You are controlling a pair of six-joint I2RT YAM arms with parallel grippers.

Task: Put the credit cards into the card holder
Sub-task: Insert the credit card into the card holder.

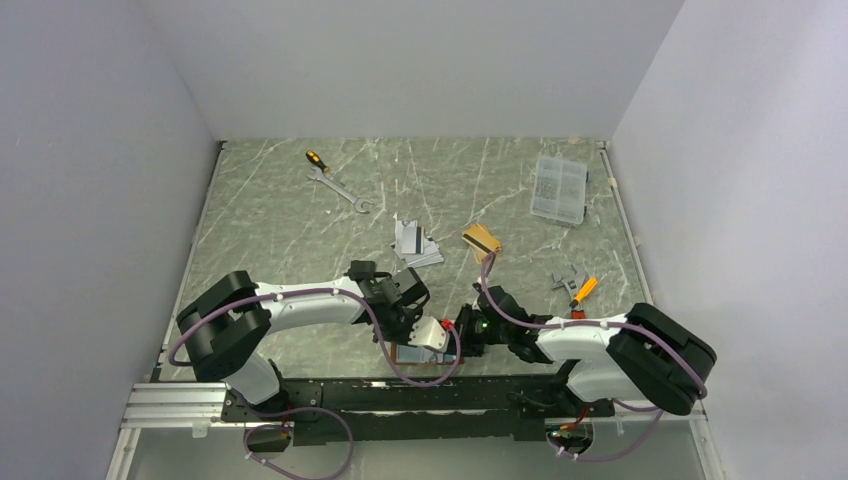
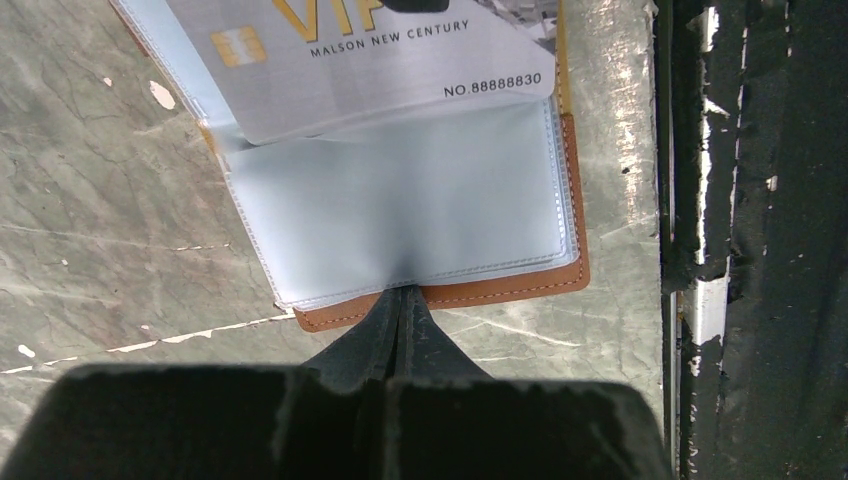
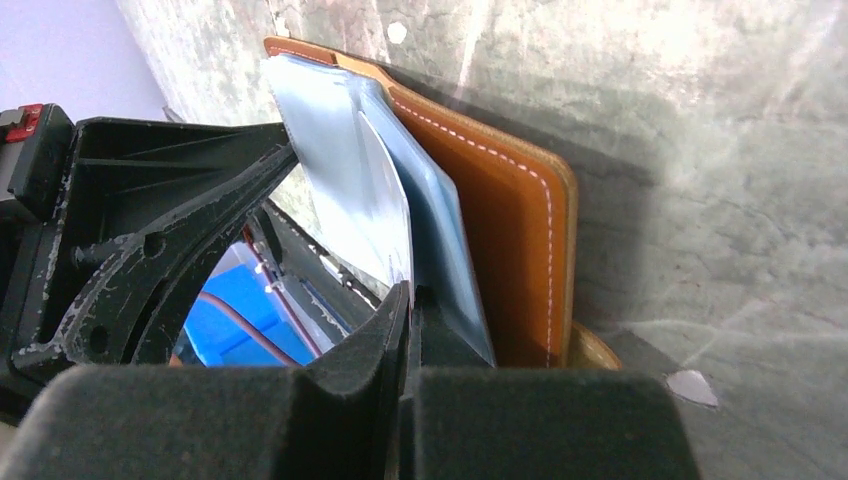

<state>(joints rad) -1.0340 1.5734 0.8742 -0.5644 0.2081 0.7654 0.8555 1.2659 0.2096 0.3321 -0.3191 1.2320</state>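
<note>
card holder (image 2: 480,290) lies open on the bench (image 2: 100,200) at the tips of our left end effector (image 2: 405,300), which is closed on its floppy clear sleeve. our right end effector (image 3: 410,300) is closed too, seemingly pinching the silver card (image 2: 380,80), which we judge stiff and slick, by its edge.

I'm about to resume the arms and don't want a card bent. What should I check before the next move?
1. The card holder lies open, clear sleeves exposed: ok.
2. The silver card fully seated in a sleeve: not ok; its printed face lies over the sleeves.
3. The left pincer shut at the card holder's stitched edge: ok.
4. What the shut right pincer pinches: cannot tell.
5. All cards off the table: not ok; grey cards and a gold card lie farther out.
</note>
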